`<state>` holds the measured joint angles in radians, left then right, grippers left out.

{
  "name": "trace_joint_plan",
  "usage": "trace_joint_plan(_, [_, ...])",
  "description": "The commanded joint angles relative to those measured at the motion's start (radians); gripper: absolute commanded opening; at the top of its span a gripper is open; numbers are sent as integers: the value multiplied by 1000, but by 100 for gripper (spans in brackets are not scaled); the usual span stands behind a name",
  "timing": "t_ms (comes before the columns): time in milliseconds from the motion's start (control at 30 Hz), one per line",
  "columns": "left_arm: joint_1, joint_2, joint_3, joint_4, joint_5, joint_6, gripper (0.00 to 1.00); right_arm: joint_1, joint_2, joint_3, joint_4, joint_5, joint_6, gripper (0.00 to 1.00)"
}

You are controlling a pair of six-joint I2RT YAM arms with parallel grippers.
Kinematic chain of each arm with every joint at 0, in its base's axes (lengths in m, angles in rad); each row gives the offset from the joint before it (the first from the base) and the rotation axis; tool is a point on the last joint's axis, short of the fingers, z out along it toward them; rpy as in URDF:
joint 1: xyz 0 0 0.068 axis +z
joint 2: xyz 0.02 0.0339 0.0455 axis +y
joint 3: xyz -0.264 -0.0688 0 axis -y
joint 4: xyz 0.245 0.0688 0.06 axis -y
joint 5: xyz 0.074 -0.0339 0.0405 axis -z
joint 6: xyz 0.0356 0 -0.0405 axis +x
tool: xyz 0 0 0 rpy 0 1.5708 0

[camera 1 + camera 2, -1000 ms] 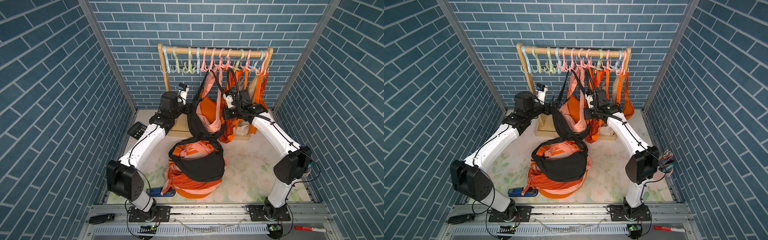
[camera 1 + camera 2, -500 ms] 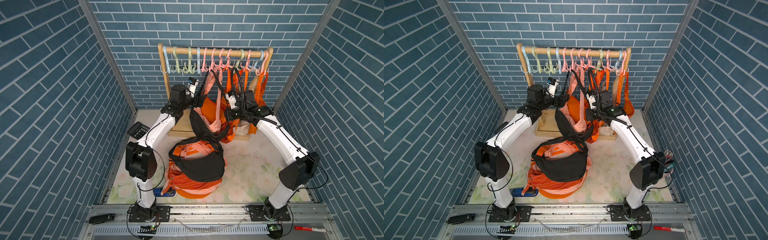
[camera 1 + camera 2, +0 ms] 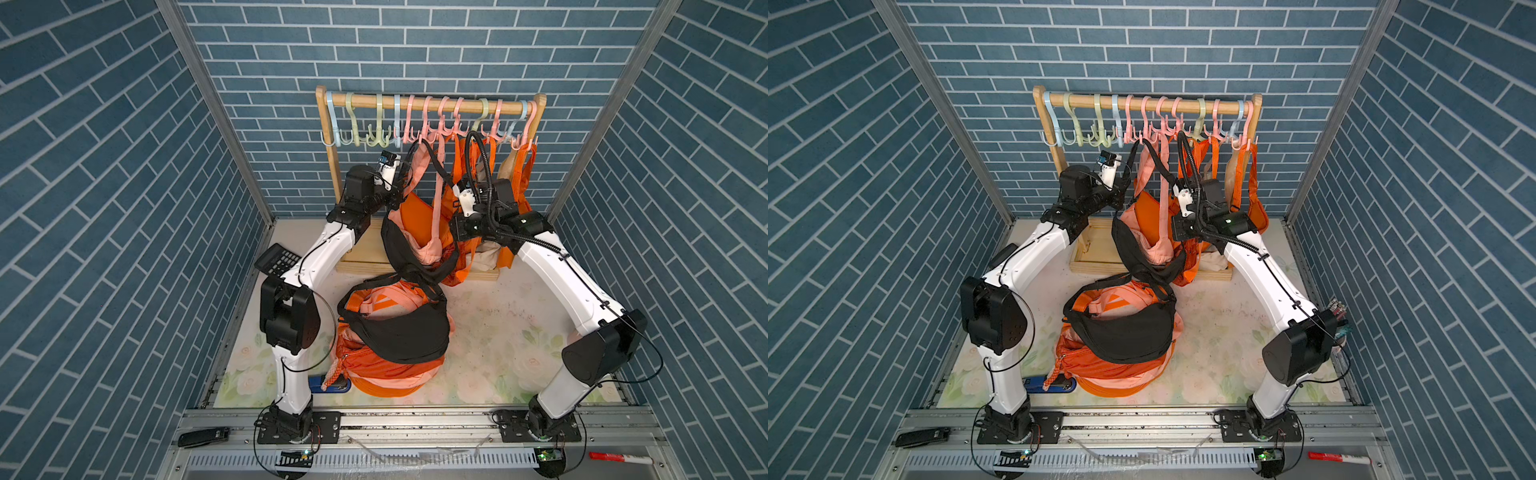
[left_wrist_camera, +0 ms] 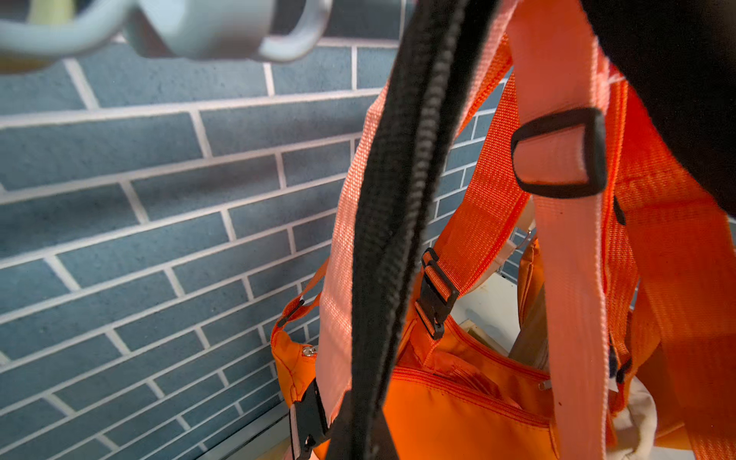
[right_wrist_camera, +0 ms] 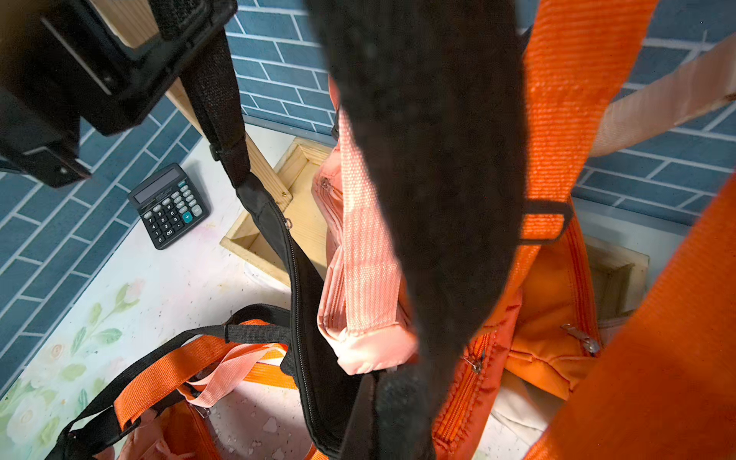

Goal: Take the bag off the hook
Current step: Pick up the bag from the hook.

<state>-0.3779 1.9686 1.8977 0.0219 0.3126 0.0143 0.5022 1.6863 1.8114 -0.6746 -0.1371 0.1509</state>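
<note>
Nearest: heaped bags (image 3: 395, 345) are lying flat, a black pouch topping orange ones, zipped, contents hidden.
Middle: black bag (image 3: 395, 249) is hanging zipped. Left gripper (image 3: 400, 195) and right gripper (image 3: 456, 197) are apparently each pinching its black strap (image 4: 398, 199).
Farthest: strap is still looping over pink hook (image 3: 426, 124), so unhooking is remaining. Wooden tray (image 3: 1096, 245) is sitting bare beneath unused hooks.

Shows a black bag (image 3: 395, 249) slung by its strap from a pink hook (image 3: 425, 124) on the wooden rack (image 3: 333, 166), left gripper (image 3: 401, 194) and right gripper (image 3: 458, 201) each at one side of that strap, jaws closed, behind a heap of bags (image 3: 395, 345) on the tabletop (image 3: 498, 332).
</note>
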Motion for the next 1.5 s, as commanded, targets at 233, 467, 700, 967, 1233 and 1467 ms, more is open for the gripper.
trace_joint_plan(233, [1,-75,78,-11,27,-56,0,2,19,178,-56,-19,-15,0])
trace_joint_plan(467, [1,-88,148,-74,21,-78,0,-7,108,388,-152,-28,-28,0])
trace_joint_plan(700, [0,-78,277,-174,1,-79,0,-22,203,628,-241,-42,-24,0])
trace_joint_plan(967, [1,-15,514,-314,-53,-65,0,-71,303,855,-251,-68,27,0])
trace_joint_plan(1233, [2,-8,623,-361,-85,-54,0,-102,245,808,-156,-62,59,0])
trace_joint_plan(1467, [1,-120,577,-366,-93,-40,0,-103,150,741,-135,-64,46,0])
